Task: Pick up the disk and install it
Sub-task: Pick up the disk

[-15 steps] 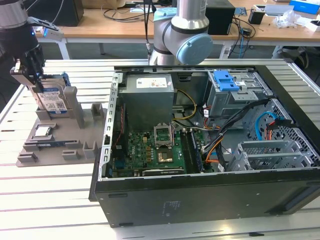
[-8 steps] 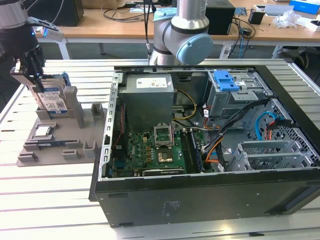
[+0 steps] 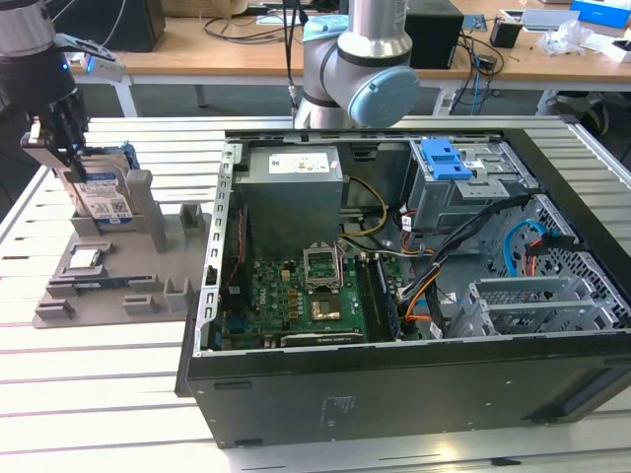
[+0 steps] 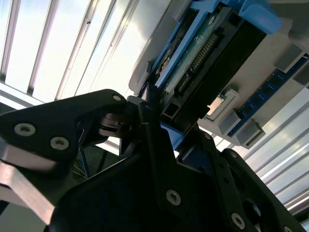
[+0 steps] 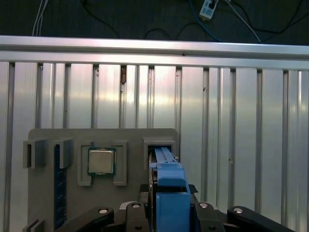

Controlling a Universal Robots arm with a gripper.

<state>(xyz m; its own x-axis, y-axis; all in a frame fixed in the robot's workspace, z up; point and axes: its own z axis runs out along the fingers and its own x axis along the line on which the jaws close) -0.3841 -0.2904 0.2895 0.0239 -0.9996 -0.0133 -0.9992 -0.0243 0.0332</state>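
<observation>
Jaws clamped on disk [image 5: 170, 186], barcoded label [image 3: 106, 200]

Silver arm [image 3: 380, 25], pale-blue joint caps [image 3: 383, 99]; black end effector [image 4: 164, 113] (silver screws [image 4: 174, 196]).

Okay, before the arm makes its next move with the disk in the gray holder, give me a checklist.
1. The disk stands upright in the gray holder: ok.
2. The gripper is lined up at the disk's top edge: ok.
3. The computer case lies open: ok.
4. The drive cage has a free slot: cannot tell; a blue bracket sits on it.
5. The cables run clear of the cage: cannot tell.
</observation>
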